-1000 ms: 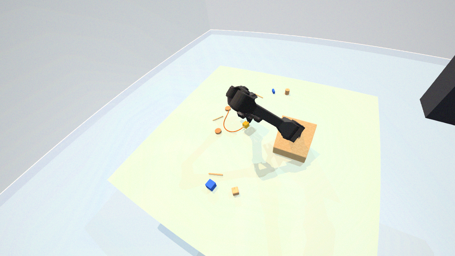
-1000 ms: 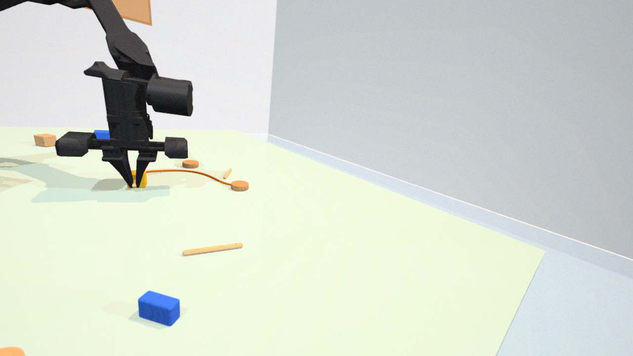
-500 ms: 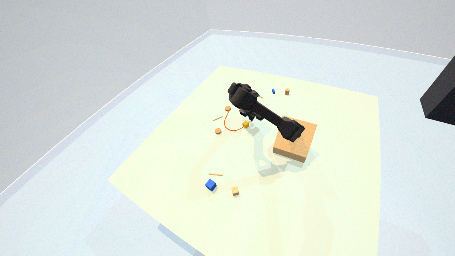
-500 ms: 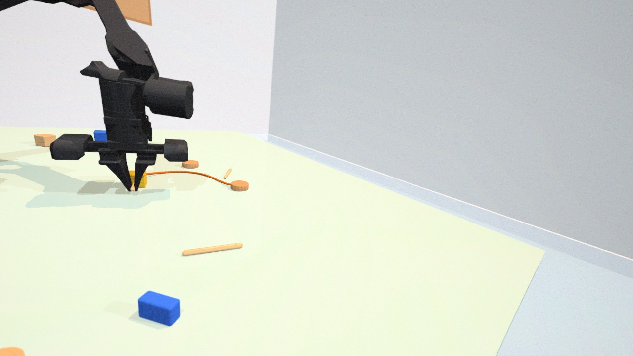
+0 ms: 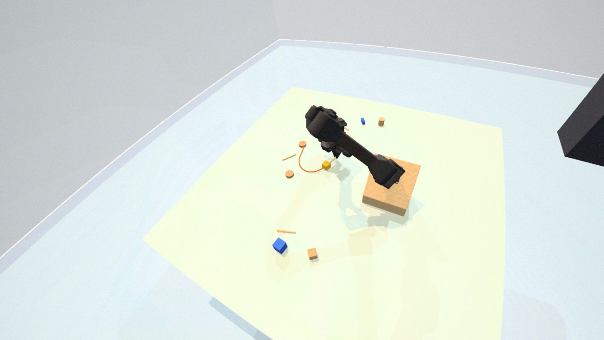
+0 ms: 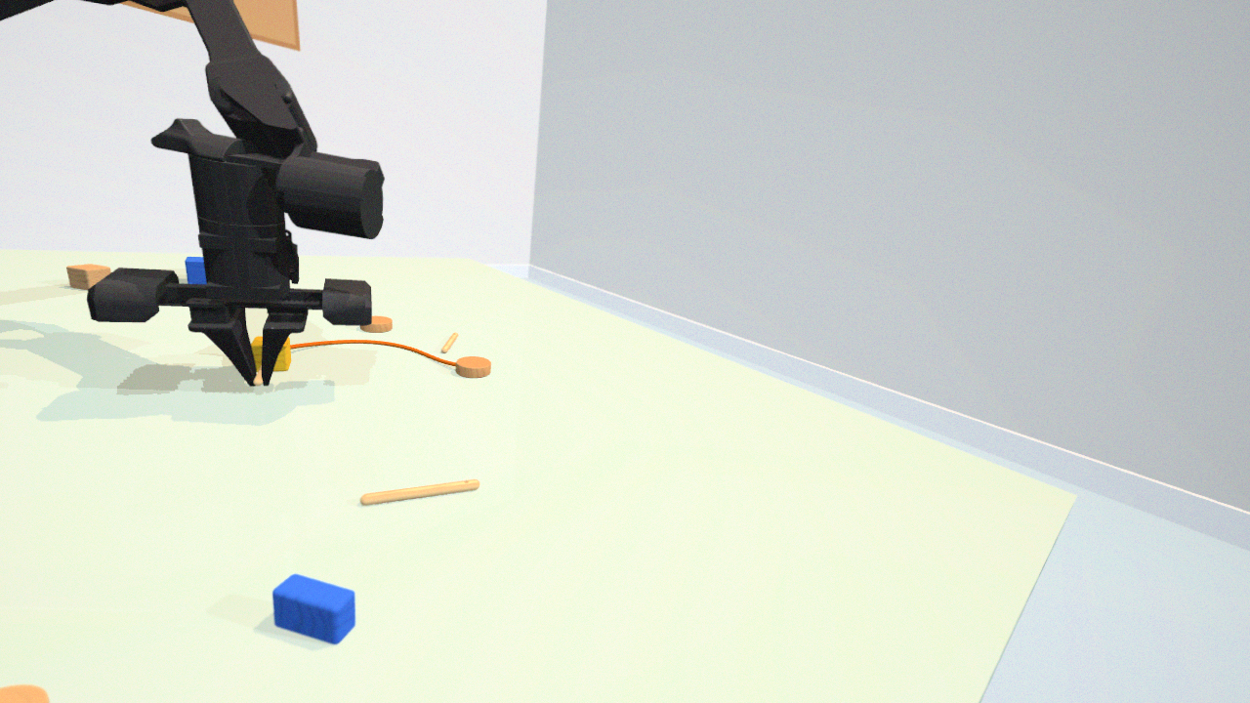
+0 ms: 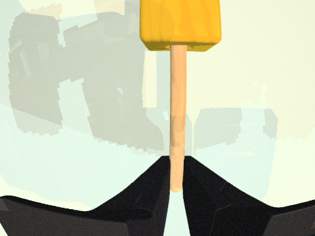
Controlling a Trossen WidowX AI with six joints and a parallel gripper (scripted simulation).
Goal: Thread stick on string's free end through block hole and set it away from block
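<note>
The yellow wooden block (image 5: 326, 165) (image 6: 281, 354) (image 7: 180, 23) appears to stand on the table. My gripper (image 5: 336, 157) (image 6: 260, 383) (image 7: 176, 164) is shut on the wooden stick (image 5: 332, 160) (image 7: 178, 92) near its leading end, low over the table. The stick sticks out of the hole on the gripper's side, with bare stick between block and fingertips. The orange string (image 5: 299, 159) (image 6: 366, 342) curves from the block's other side to the round wooden button (image 5: 302, 144) (image 6: 473, 367). No stick shows on the string's side. The stick's rear end is hidden.
A second button (image 5: 289, 174) (image 6: 376, 324) and a loose stick (image 5: 289, 157) (image 6: 449, 343) lie near the string. Another stick (image 5: 286, 231), a blue block (image 5: 279, 245) and a wooden cube (image 5: 312, 254) lie farther off. A large wooden box (image 5: 384, 196) stands beneath the arm.
</note>
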